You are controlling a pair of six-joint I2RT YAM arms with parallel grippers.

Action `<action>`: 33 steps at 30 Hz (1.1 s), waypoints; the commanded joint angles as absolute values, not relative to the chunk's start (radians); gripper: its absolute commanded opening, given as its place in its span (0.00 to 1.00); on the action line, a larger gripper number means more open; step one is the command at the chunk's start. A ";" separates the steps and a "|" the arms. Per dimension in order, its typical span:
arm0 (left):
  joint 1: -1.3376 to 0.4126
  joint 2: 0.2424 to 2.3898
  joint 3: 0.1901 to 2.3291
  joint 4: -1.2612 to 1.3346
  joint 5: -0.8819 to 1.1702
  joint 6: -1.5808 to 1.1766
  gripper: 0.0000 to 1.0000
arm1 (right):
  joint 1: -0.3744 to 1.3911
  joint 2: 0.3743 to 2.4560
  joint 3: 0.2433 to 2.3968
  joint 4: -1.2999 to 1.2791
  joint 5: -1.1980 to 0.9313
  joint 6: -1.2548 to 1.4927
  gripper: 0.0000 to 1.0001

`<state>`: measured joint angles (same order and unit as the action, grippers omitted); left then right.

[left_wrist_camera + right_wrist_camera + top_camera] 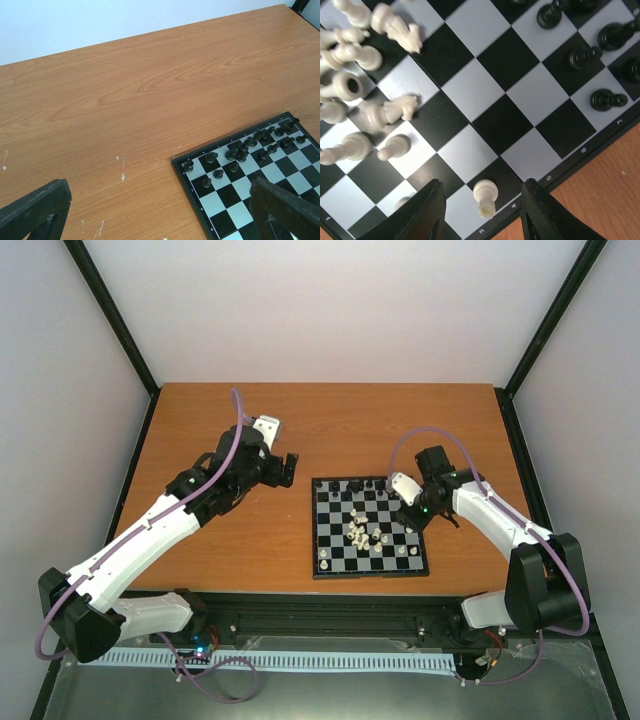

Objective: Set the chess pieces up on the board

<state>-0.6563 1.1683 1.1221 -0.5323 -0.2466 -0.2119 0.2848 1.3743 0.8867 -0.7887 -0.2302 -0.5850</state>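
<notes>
The board [318,530] lies on the table in front of the right arm. Black chess pieces [355,487] stand along its far rows, and cream-white ones [362,532] lie heaped near its middle. My right gripper [482,210] is open over the board's right edge. A white pawn [485,192] stands upright between its fingers [427,210], with a gap on each side. The tumbled white pieces [355,65] and standing black pieces [585,55] show beyond it. My left gripper [159,190] hangs wide open and holds nothing, above bare table beside the board's far-left corner [182,175].
The wooden table [220,540] stretches left of and behind the board. Black frame posts stand at the back corners, with white walls all round. A black rail [330,615] runs along the near edge between the arm bases.
</notes>
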 commanded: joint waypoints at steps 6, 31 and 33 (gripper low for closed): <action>-0.649 1.173 1.158 -0.528 -0.214 -0.199 1.00 | 0.263 1.397 0.846 -0.772 -0.144 -0.567 0.42; -0.648 1.174 1.158 -0.528 -0.196 -0.197 1.00 | 0.219 1.307 0.918 -0.952 -0.238 -0.628 0.08; -0.649 1.174 1.158 -0.528 -0.194 -0.197 1.00 | 0.219 1.262 0.911 -0.988 -0.251 -0.655 0.07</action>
<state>-0.6563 1.1698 1.1221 -0.5320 -0.2081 -0.2108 0.2245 1.3491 0.8875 -0.8955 -0.2249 -0.6102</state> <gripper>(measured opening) 0.998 0.083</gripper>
